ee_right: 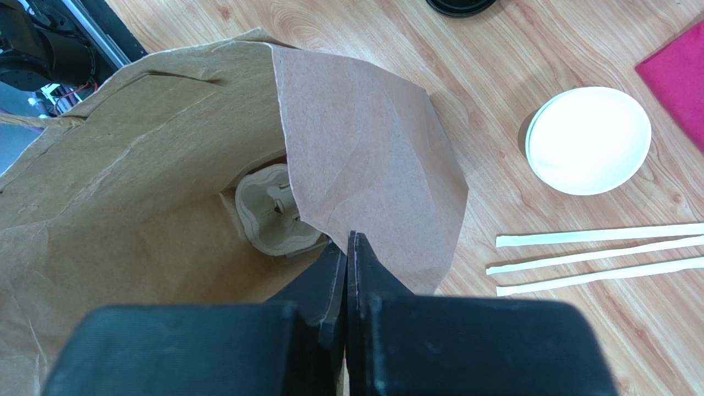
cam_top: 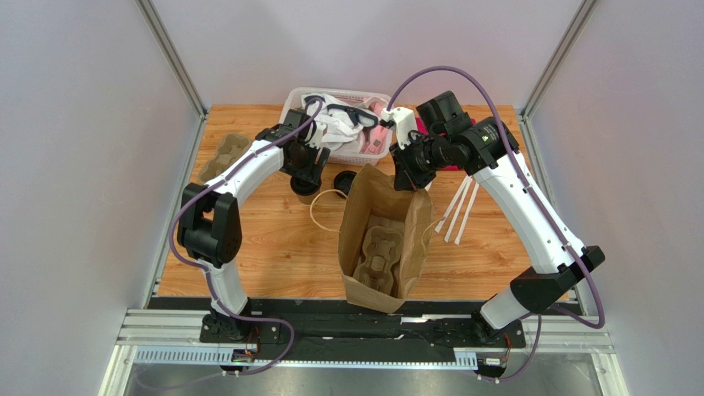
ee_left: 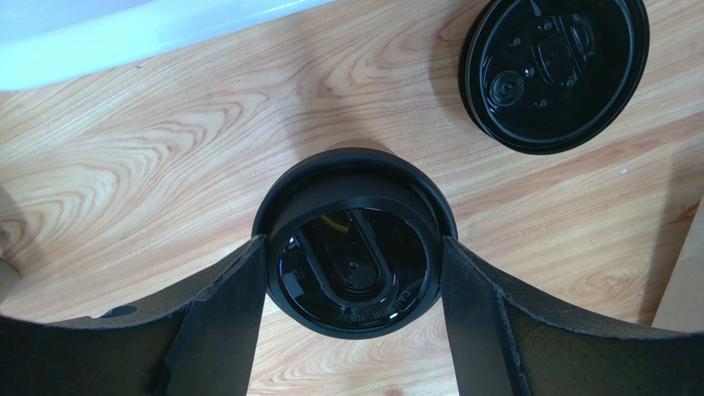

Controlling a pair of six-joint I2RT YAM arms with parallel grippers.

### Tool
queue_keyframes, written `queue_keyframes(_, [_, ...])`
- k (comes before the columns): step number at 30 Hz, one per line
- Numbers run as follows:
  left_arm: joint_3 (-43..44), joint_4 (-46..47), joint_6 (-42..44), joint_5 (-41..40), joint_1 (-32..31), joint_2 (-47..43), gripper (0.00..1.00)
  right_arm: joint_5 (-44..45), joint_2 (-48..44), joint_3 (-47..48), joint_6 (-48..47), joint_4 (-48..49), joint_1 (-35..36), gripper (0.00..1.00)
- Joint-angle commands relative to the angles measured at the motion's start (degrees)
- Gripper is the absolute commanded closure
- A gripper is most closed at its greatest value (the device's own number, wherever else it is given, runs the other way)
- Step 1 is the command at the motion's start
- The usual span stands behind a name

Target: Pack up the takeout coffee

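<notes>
While the right gripper (ee_right: 348,264) is pinched shut on the top edge of the bag (ee_right: 363,157), the coffee (ee_left: 355,198) is standing upright on the table (cam_top: 281,239). It's left of the bag and just in front of the white basket (cam_top: 294,101), so it's not in the bag yet. Its black lid is on.

The left gripper (ee_left: 354,247) is right over it, with one finger (ee_left: 223,322) on each side of the lid. They're spread about as wide as the lid and sit right up against its rim. Honestly can't tell from the wrist cam if they're actually squeezing it or just framing it.

A second black lid (ee_left: 554,74) is lying loose on the table, between the coffee and the bag and apart from both.

The bag's mouth is open, and you can see a pulp tray (ee_right: 268,214) sitting down inside it. Another pulp tray (cam_top: 221,158) is out at the far left edge of the table.

Right of the bag there's a round white lid (ee_right: 588,140) and three long white strips (ee_right: 595,252) lying side by side on the wood.
</notes>
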Motion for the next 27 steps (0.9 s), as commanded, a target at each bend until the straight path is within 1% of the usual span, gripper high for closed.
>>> queue_keyframes(1, [-3.62,-2.61,-0.19,-0.60,0.01,2.70,0.22,-0.04,-0.27,0.42,-0.58,-4.44,-0.03,1.00])
queue_keyframes(7, [-0.64,-2.87,0.07,-0.69,-0.08,-1.42,0.15,-0.39,-0.18,0.51,-0.49,-4.44,0.06,1.00])
queue_keyframes(13, [2.18,-4.10,0.42,-0.69,-0.08,-2.92,0.12,-0.57,0.17,1.30,-0.32,-4.53,0.06,1.00])
queue_keyframes(21, [1.83,-4.45,0.42,-0.69,-0.34,-4.33,0.08,-0.57,-0.18,0.86,-0.40,-4.53,0.06,1.00])
queue_keyframes(27, [1.13,-4.54,0.51,-0.69,-0.61,-4.51,0.08,-0.66,0.08,1.30,-0.49,-4.53,0.06,1.00])
